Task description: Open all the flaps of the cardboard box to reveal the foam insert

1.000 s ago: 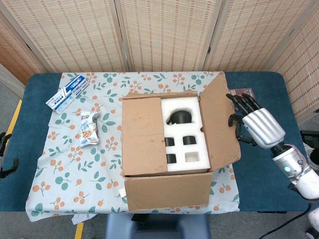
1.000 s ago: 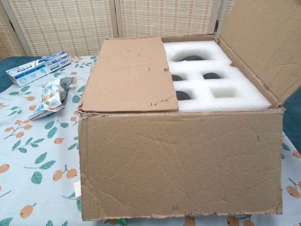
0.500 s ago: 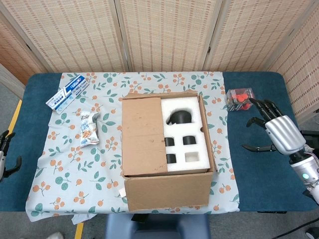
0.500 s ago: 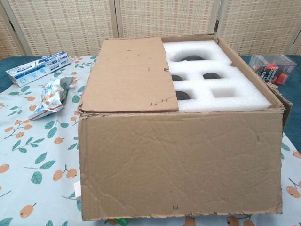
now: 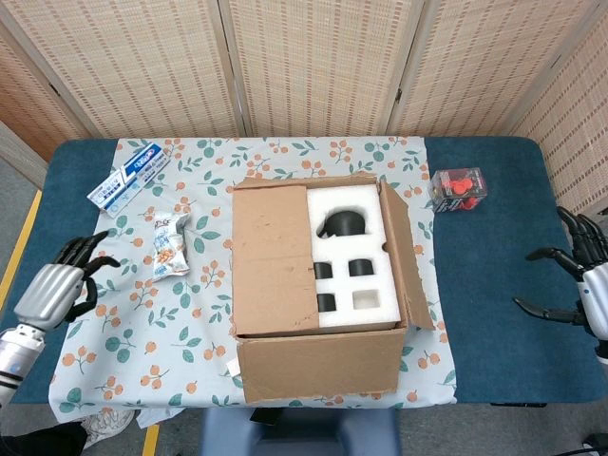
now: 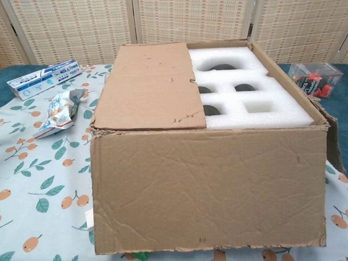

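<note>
- Left hand [image 5: 59, 288] low at the left edge of the head view, silver back turned up, dark fingers [image 5: 87, 249] partly curled and pointing up and to the right, holding nothing.
- Left forearm [image 5: 13, 351] running down and left out of the picture's corner.
- Right hand [image 5: 581, 277] at the far right edge, partly cut off, dark fingers [image 5: 546, 254] splayed wide toward the left, empty.
- Neither hand nor arm visible in the chest view.
</note>
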Motion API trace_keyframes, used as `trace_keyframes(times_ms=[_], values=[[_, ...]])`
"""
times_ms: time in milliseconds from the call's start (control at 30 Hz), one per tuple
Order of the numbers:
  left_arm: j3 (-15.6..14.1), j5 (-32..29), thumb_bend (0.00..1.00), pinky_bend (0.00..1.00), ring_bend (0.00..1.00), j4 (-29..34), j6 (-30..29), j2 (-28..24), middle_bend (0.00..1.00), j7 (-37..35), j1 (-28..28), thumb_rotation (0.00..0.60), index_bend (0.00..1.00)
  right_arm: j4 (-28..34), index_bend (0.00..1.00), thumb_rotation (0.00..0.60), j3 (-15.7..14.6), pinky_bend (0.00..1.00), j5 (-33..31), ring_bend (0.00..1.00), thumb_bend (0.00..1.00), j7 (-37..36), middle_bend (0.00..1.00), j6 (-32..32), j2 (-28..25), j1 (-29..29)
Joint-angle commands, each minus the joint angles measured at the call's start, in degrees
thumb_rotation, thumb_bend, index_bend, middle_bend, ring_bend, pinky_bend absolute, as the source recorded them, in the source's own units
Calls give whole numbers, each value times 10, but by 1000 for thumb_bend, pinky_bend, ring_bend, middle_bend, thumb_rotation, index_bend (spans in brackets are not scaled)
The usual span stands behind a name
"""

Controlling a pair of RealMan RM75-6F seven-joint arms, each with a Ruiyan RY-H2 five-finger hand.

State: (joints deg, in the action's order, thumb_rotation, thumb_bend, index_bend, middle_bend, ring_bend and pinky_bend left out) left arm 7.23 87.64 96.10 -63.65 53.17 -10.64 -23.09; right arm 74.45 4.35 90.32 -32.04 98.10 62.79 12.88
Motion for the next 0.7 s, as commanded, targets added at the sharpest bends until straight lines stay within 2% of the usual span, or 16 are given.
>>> trace_keyframes(times_ms=[33,267,467,700], values=[[31,-2,1000,0,0,49,76,-23,0,34,-75,600,373,-10,410,285,16,0,-9,0,221,-33,0,30,-3,-22],[76,-57,1000,0,0,83,180,-9,0,67,-178,600,416,-30,410,284,28,0,-19,0,220,-97,0,25,-14,-33],[103,-102,1000,0,0,77,278,12,0,24,-264,600,458,-57,410,285,38,0,-25,0,220,-149,0,-3,-21,-24],[105,-104,1000,0,0,40,326,76,0,25,-335,600,474,-80,410,286,44,0,-25,0,221,-200,0,-5,-24,-28]])
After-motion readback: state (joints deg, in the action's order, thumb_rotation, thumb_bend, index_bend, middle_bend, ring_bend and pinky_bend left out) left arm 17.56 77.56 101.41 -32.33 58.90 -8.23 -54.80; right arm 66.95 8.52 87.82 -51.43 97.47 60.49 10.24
